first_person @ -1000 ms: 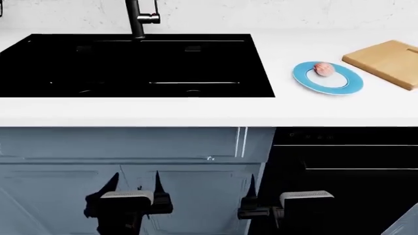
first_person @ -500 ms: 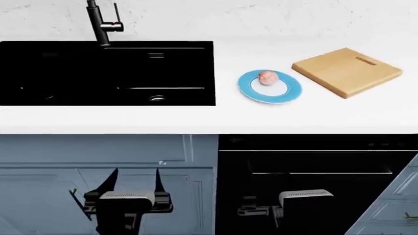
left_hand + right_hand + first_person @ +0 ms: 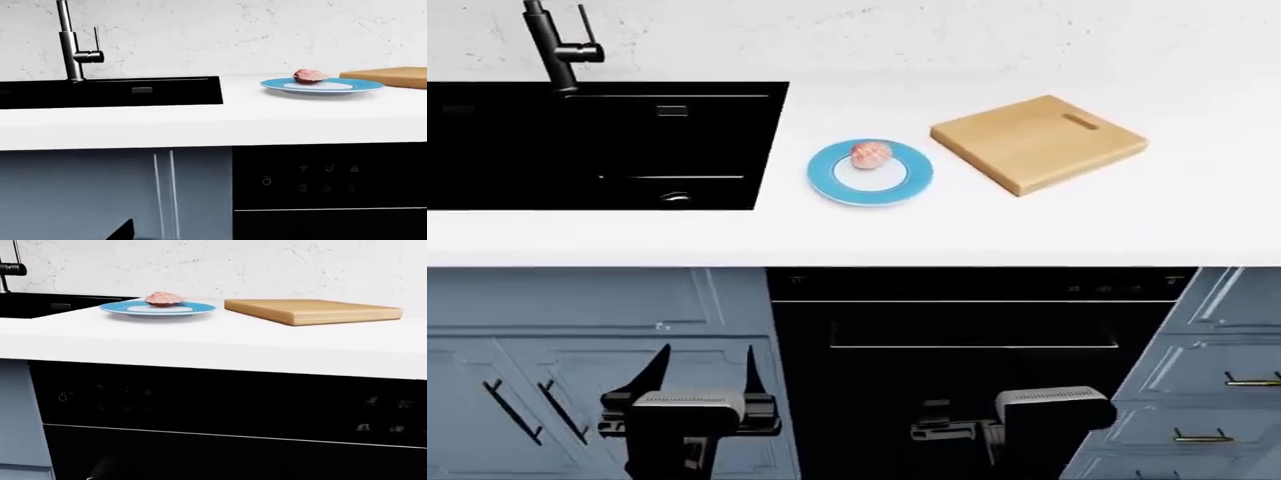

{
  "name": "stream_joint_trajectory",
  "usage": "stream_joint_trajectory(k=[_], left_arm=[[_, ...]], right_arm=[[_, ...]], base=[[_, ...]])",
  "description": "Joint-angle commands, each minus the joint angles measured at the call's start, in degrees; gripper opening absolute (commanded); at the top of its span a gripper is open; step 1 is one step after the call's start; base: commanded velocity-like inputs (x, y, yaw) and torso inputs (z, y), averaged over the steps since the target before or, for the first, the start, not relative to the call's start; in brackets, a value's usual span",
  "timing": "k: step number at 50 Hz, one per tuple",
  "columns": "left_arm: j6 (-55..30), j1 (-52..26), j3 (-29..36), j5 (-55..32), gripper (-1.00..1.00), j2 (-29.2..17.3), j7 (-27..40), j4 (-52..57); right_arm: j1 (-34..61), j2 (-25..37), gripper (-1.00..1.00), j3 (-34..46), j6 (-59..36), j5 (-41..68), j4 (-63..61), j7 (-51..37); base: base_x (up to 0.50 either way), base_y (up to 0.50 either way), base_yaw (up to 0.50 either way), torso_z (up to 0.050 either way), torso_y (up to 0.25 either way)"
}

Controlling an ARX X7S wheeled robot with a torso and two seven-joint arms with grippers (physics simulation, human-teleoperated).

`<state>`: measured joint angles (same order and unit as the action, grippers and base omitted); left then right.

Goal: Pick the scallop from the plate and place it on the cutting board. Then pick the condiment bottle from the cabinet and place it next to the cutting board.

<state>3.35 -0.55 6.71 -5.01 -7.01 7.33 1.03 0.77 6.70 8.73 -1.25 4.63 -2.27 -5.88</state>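
The scallop [image 3: 870, 153] is sitting on the plate [image 3: 827, 180], just beside the cutting board [image 3: 1028, 145]. The left gripper [image 3: 706, 372] is holding its fingers apart well below the plate; the right gripper's [image 3: 941, 432] fingers I cannot tell.

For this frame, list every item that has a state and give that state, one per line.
scallop: on the plate, not yet picked
plate: on the counter, left of the board
cutting board: flat on the counter, bare
left gripper: open, low before the cabinets
right gripper: low, cannot tell if open
condiment bottle: not in view
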Motion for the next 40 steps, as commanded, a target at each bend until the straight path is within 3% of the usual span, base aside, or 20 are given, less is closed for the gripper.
stream_joint_trajectory(k=[1, 10, 15, 18, 23, 26, 28, 33, 40], left_arm=[[-0.15, 0.36, 0.65, -1.17, 1.00, -0.70, 0.08, 1.14], [-5.16, 0.82, 1.79, -2.61, 1.00, -1.95, -0.59, 6.52], [-16.34, -2.69, 0.62, -6.27, 1.00, -2.61, 0.45, 14.97], [-27.69, -7.14, -0.89, -9.94, 1.00, -2.76, 2.52, 21.26], [-47.82, -18.52, -4.01, -16.76, 1.00, -3.57, 5.77, 28.76], [-73.61, -42.15, -9.44, -26.90, 1.00, -4.86, 7.49, 29.51], [-79.80, -49.25, -9.82, -28.54, 1.00, -5.09, 7.68, 27.98], [-88.98, -60.09, -10.73, -31.32, 1.00, -4.33, 8.52, 26.13], [-90.34, -70.02, -7.50, -31.89, 1.00, -5.90, 6.67, 16.94]], right_arm=[[0.19, 0.60, 1.00, 0.71, 0.31, 0.34, 0.22, -0.68], [0.37, 1.66, 1.00, 0.41, -2.96, 0.33, -4.49, -2.00], [1.49, 2.76, 1.00, -0.69, -9.66, 2.75, -12.69, -2.12], [3.48, 3.71, 1.00, -2.40, -17.87, 5.50, -19.96, -2.81], [11.85, 6.74, 1.00, -6.33, -41.69, 12.54, -33.58, -4.48], [37.63, 8.90, 1.00, -16.53, -67.48, 27.10, -41.93, -4.37], [46.25, 9.54, 1.00, -18.04, -83.62, 29.78, -40.78, -3.82], [56.33, 11.48, 1.00, -17.82, -88.61, 34.09, -35.75, -5.66], [65.10, 16.16, 1.00, -15.39, -88.33, 46.38, -26.97, -13.77]], base=[[-0.04, -0.50, 0.00, 0.050, 0.000], [-0.02, -0.50, 0.00, 0.050, 0.000], [0.00, -0.02, 0.00, 0.046, 0.000], [0.00, 0.00, 0.00, 0.009, 0.000], [0.00, 0.00, 0.00, 0.000, 0.000], [0.00, 0.00, 0.00, 0.000, 0.000], [0.00, 0.00, 0.00, 0.000, 0.000], [0.00, 0.00, 0.00, 0.000, 0.000], [0.10, 0.00, 0.00, 0.000, 0.000]])
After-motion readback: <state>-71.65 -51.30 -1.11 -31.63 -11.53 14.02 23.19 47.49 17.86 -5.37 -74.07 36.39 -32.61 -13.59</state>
